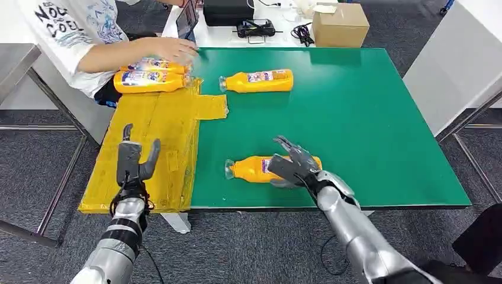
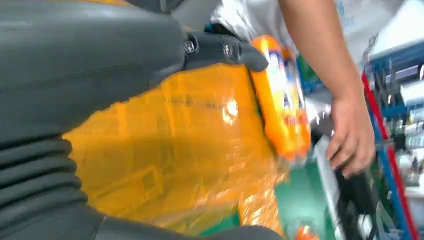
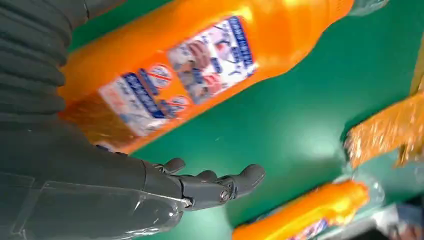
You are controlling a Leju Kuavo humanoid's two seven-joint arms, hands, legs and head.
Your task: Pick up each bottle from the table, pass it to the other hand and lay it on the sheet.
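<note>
Table: green top [image 1: 367,118], yellow sheet [image 1: 154,148] taped over its left part, hanging past the front-left edge.
Near bottle: orange bottle [image 1: 251,168] lay on its side on the green near the front edge, clear cap toward the sheet; label up in R wrist view [image 3: 200,65].
R hand: right hand [image 1: 295,165] sat over the near bottle's base end, fingers [image 3: 235,182] spread and apart, not wrapped round it; contact w/ bottle can't be told. Held nothing.
L hand: left hand [image 1: 135,161] hovered above the sheet's front part, fingers up and spread, empty; finger [image 2: 225,50] seen stretched out in L wrist view.
Mid bottle: second bottle [image 1: 257,81] on its side on the green, far part, cap just beside the sheet's tab.
Sheet bottles: two bottles at the sheet's far end, side by side and touching, front one [image 1: 151,81], back one [image 1: 157,64].
Person: white tee, seated at far left; person's hand [image 1: 174,48] was in the air just past the back bottle; same hand near a bottle in L wrist view [image 2: 352,135].
Other: cardboard box [image 1: 340,23] and black cables [image 1: 302,32] on white desk behind.
</note>
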